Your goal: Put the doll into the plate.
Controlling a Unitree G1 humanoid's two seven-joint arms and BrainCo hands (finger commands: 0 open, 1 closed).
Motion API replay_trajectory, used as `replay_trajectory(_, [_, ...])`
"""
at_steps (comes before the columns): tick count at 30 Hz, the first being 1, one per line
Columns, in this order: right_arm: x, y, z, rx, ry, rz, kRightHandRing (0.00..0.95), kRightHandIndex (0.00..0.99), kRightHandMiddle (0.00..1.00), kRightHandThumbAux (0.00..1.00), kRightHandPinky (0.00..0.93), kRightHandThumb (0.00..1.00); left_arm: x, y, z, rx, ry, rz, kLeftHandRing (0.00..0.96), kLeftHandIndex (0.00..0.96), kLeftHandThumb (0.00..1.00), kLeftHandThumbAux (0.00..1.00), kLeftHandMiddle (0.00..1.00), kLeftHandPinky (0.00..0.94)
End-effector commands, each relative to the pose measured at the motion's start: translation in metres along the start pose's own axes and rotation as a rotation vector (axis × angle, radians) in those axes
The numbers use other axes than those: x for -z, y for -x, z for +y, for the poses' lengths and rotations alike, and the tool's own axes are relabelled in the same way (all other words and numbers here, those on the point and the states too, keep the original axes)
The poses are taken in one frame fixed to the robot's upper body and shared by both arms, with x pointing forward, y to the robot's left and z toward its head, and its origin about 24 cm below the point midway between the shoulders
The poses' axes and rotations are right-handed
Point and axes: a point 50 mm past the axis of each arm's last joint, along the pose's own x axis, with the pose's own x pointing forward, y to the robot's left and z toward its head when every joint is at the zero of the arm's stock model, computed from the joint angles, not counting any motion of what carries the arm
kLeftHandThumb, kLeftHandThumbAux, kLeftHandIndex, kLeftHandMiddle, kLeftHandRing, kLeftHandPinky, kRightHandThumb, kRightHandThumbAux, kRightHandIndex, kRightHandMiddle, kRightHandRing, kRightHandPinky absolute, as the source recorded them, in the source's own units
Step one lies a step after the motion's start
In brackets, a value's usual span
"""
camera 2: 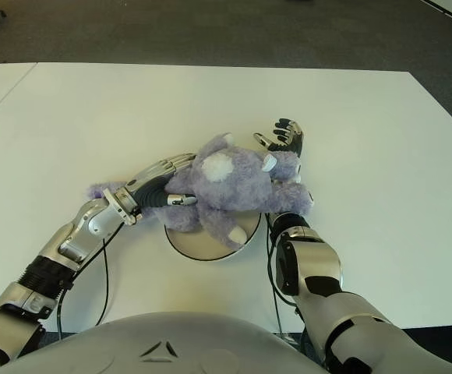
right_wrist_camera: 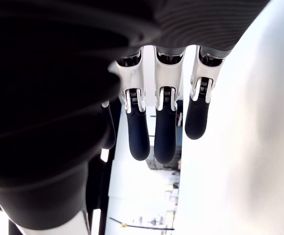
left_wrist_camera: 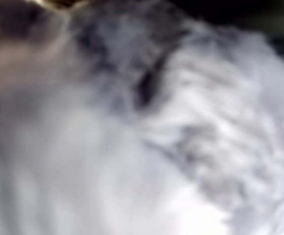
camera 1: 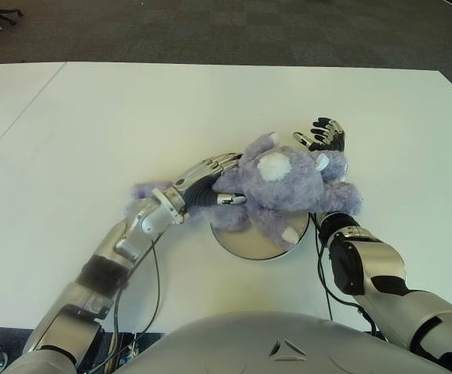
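The purple plush doll [camera 1: 284, 185] lies across the round white plate [camera 1: 245, 241], covering most of it; one limb [camera 1: 143, 192] sticks out to the left under my left forearm. My left hand [camera 1: 220, 181] presses against the doll's left flank, fingers [camera 1: 217, 164] stretched nearly straight along it and thumb [camera 1: 232, 199] below. The left wrist view is filled with fur. My right hand [camera 1: 321, 137] reaches past the doll's far right side, fingers spread and holding nothing, as the right wrist view [right_wrist_camera: 164, 129] confirms. Its wrist passes under the doll.
The white table [camera 1: 93, 117] spreads wide on all sides of the plate. Dark carpet [camera 1: 210, 31] lies beyond its far edge. Cables [camera 1: 157, 288] hang by my left forearm near the table's front edge.
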Motion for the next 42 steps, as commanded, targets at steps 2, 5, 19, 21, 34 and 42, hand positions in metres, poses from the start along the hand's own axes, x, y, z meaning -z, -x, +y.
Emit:
replay_trajectory(2, [0.0954,0.0877,-0.0075,-0.055,0.124,0.426,0.357,0.295,0.342,0.904,0.339,0.000,0.0109,0.0144,-0.0180,0.104,-0.003,0.094,0.000,0.000,0.198,0.133,0.000,0.000])
replay_trajectory(5, [0.0956,0.0878,-0.0075,-0.055,0.123,0.430,0.354,0.297,0.342,0.904,0.331,0.000,0.0104,0.0143,-0.0176,0.103,0.004,0.094,0.000,0.000,0.196,0.133,0.000,0.000])
replay_trajectory(19, [0.0953,0.0881,-0.0073,-0.050,0.115,0.426,0.361,0.297,0.346,0.903,0.348,0.000,0.0096,0.0150,-0.0160,0.108,0.027,0.100,0.000,0.000,0.211,0.132,0.000,0.000])
replay_trajectory(21, [0.0951,0.0881,-0.0073,-0.047,0.115,0.424,0.361,0.299,0.347,0.906,0.343,0.000,0.0095,0.0148,-0.0157,0.106,0.027,0.100,0.000,0.000,0.198,0.137,0.000,0.000])
replay_trajectory(34, [0.0955,0.0889,-0.0069,-0.044,0.115,0.426,0.367,0.294,0.344,0.913,0.366,0.000,0.0120,0.0160,-0.0145,0.098,0.046,0.106,0.000,0.000,0.161,0.151,0.000,0.000])
replay_trajectory(42, [0.0956,0.0890,-0.0064,-0.045,0.112,0.431,0.368,0.296,0.346,0.921,0.359,0.000,0.0162,0.0167,-0.0145,0.052,0.081,0.108,0.000,0.000,0.103,0.176,0.000,0.000])
